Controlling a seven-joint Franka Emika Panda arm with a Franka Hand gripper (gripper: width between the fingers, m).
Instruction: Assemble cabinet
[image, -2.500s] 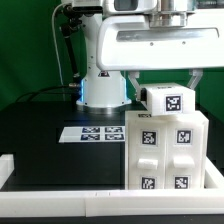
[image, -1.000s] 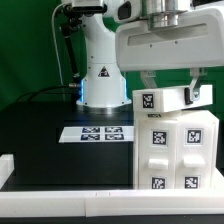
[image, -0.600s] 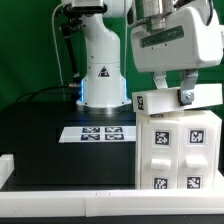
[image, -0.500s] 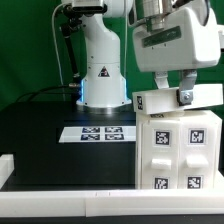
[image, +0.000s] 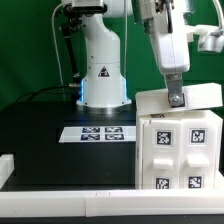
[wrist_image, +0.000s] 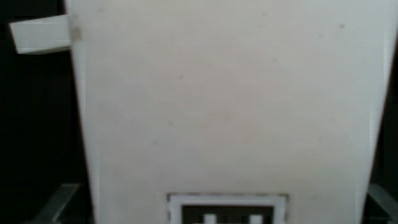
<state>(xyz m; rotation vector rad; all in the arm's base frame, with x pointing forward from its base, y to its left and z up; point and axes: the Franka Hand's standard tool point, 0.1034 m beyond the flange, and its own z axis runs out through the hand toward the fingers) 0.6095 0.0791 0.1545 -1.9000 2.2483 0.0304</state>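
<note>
Sitting at the exterior view's right on the black table (image: 40, 130), the cabinet (image: 180, 150) looks stiff, blocky and smooth-sided. It's probably too wide for the jaws, so I'd grab the thinner top panel (image: 205, 96) by its edges. The gripper (image: 176, 100) is right down on that panel, seen edge-on, and the fingers are clamped on it. The marker board (image: 95, 132) lies nearby.

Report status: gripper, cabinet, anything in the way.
Gripper at the top panel, closed on it. Cabinet upright, tags facing camera. Marker board lies apart, toward exterior view's left.
</note>
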